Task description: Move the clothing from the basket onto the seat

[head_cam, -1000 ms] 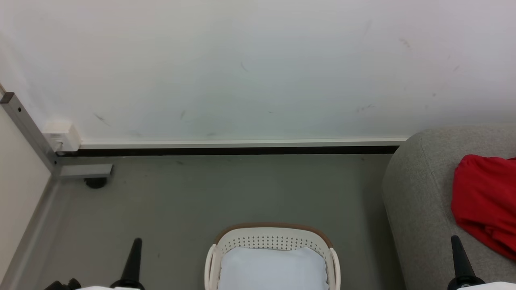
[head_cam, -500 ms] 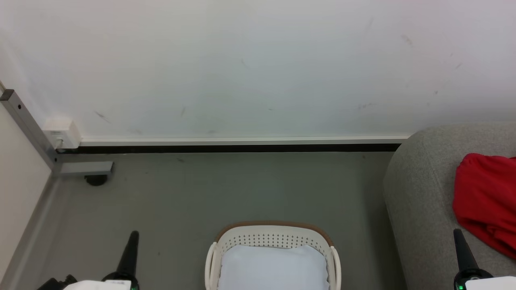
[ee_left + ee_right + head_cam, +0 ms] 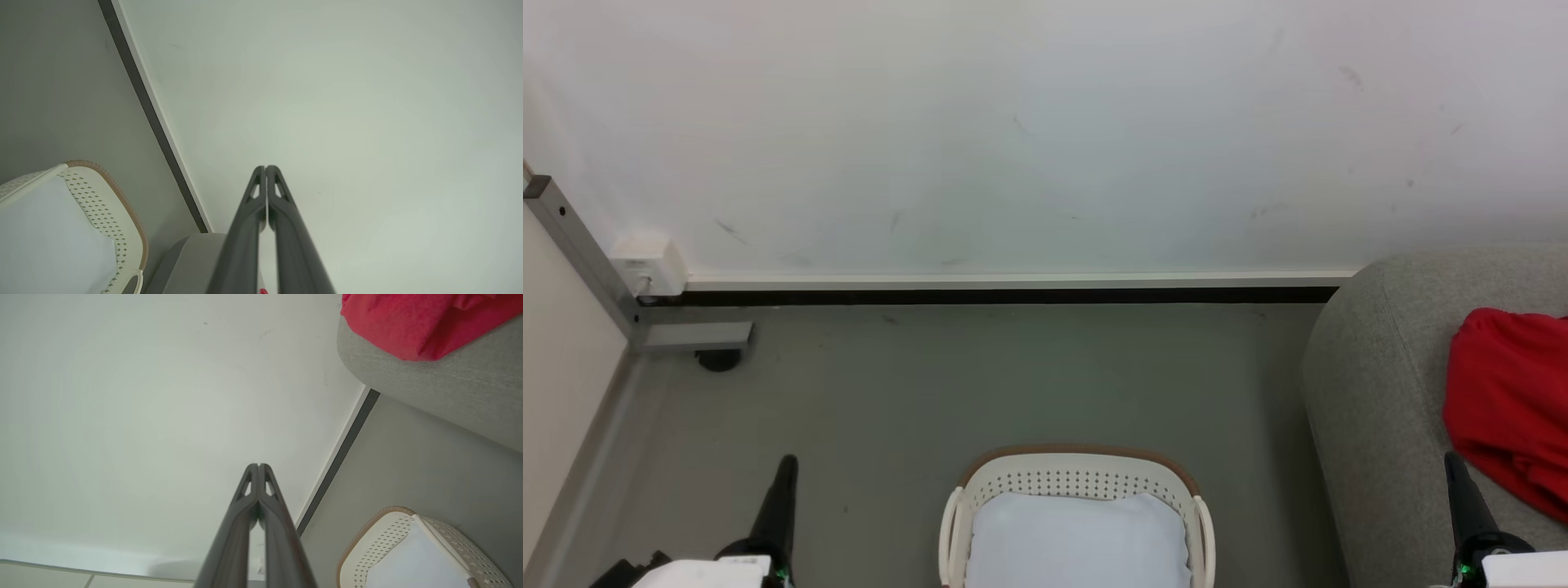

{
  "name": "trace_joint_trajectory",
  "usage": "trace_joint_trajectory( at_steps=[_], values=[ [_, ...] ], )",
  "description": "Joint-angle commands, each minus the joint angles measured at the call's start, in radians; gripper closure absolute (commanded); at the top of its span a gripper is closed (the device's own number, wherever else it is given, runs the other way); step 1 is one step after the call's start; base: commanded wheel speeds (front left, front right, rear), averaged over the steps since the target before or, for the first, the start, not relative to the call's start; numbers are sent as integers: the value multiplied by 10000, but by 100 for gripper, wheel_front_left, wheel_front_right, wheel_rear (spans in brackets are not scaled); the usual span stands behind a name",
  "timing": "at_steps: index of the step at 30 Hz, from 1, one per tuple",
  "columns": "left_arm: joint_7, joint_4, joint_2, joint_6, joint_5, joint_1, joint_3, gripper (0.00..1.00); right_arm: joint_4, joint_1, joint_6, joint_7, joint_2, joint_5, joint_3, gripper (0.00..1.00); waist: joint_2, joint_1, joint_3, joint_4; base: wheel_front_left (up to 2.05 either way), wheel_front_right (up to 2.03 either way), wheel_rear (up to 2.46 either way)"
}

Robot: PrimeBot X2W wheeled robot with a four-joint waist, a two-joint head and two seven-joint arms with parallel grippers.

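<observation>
1. A pale wall (image 3: pixel 1029 122) with faint scuffs takes up the upper half of the head view. A white skirting strip (image 3: pixel 1013 280) with a dark line beneath it runs along its foot.
2. The grey floor (image 3: pixel 1013 384) spreads from the skirting towards the robot.
3. The seat (image 3: pixel 1372 392), light grey and woven with a rounded corner, stands at the right of the head view, its back end near the wall. The right wrist view shows its curved edge (image 3: pixel 429 384) above the floor.
4. The clothing (image 3: pixel 1507 400) lies on the seat as a rumpled red heap that runs off the right edge of the view. Whether it is one garment or two cannot be told. It is well apart from the basket.
5. The basket (image 3: pixel 1078 456) stands on the floor at bottom centre, left of the seat and not touching it, with its brown rim towards the wall.
6. A white sheet (image 3: pixel 1078 543) lies inside the basket.
7. A grey metal frame (image 3: pixel 580 253) slants down the left edge, with a white box (image 3: pixel 649 265) beside it at the skirting.
8. The left gripper (image 3: pixel 786 469) points up at lower left over the floor. Its fingers (image 3: pixel 282 192) are pressed together and hold nothing.
9. The right gripper (image 3: pixel 1455 467) rises at lower right in front of the seat, just below the red heap. Its fingers (image 3: pixel 245 486) are likewise together and empty.
</observation>
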Motion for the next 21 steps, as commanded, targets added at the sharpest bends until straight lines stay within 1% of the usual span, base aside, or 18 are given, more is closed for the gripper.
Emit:
trace_joint_trajectory(
  at_steps=[1, 21],
  values=[
    [88, -41, 65, -28, -212, -131, 76, 100, -85, -157, -17, 58, -87, 219, -46, 100, -1, -1, 9, 4, 0, 0, 0],
    [465, -14, 38, -34, -1592, -374, 304, 100, -159, -334, -20, 435, -93, 1694, -174, 100, -1, -1, 131, 51, 0, 0, 0]
  ],
)
